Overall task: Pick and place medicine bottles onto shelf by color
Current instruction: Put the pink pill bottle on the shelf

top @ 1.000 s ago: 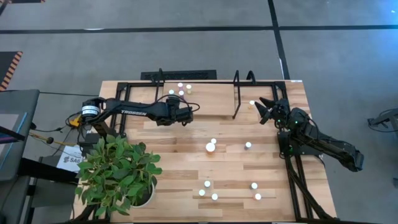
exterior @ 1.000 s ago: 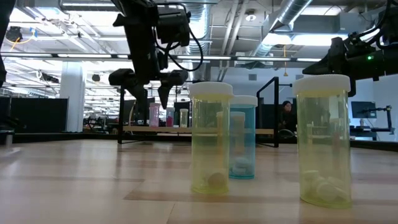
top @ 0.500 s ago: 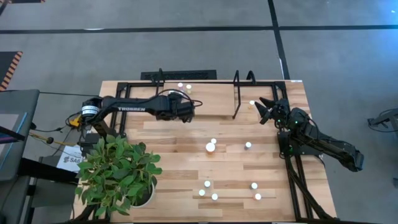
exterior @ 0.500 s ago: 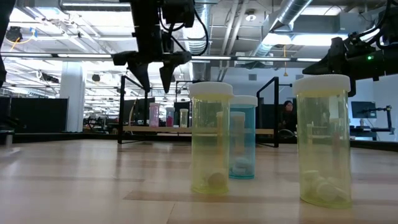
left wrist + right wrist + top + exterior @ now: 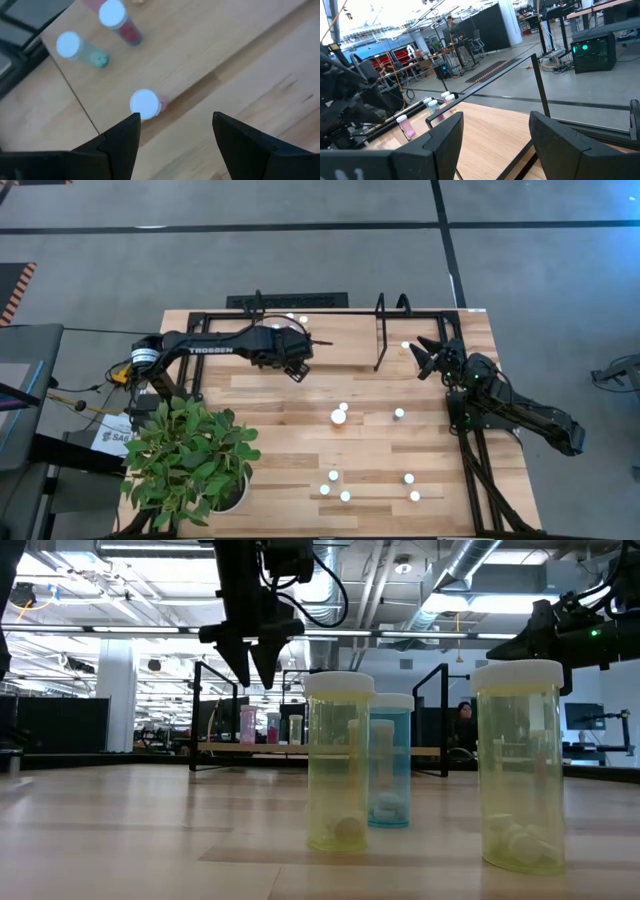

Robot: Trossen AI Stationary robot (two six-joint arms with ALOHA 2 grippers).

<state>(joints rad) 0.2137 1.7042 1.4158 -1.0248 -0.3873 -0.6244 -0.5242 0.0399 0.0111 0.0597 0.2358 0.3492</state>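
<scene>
The left gripper (image 5: pixel 297 367) is held with fingers spread and empty above the shelf (image 5: pixel 340 350); a pink bottle (image 5: pixel 146 104) is seen just at its 11 o'clock. Since a second ago it has been carried toward 12 o'clock. The right gripper (image 5: pixel 428 358) is parked at 3 o'clock, fingers apart, unchanged.

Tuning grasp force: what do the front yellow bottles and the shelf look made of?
Yellow bottles: clear tinted plastic, likely; glossy, pills show through; opaque matte pale caps. Shelf: light wood board with visible grain, thin black bars, probably painted metal. Left pincer, open, hovers over it.
</scene>
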